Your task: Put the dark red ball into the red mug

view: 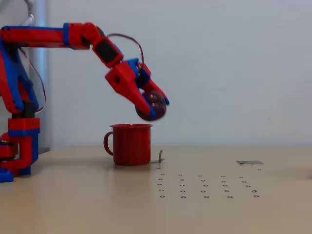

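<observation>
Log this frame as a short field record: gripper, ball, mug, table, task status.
gripper: gripper shut on the dark red ball, raised in the air, angled down to the right
ball: dark red ball held between the fingers, above the mug's right rim, clear of it
mug: red mug upright on the table, handle to the left in the fixed view
table: beige table with rows of small holes right of the mug
task status: ball not yet in the mug
</observation>
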Motion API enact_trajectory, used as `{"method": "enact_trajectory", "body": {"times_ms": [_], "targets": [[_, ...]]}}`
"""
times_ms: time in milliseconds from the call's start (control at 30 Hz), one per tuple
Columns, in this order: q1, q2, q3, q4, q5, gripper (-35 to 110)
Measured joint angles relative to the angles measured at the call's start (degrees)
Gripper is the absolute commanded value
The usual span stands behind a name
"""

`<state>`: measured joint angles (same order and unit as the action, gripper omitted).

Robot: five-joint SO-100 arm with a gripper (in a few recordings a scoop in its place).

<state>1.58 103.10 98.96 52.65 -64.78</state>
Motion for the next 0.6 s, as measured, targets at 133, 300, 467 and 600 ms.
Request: {"method": "enact_trajectory", "body": {"times_ms": [133, 300, 467, 600], "targets": [[-5.45, 4.13, -0.35, 5.71, 1.49, 13], [-10.81, 6.59, -1.05, 11.34, 2.55, 13], [-15.82, 6.59, -1.49, 16.52, 3.60, 12], [-18.37, 11.43, -1.67, 19.51, 3.96, 12]]}}
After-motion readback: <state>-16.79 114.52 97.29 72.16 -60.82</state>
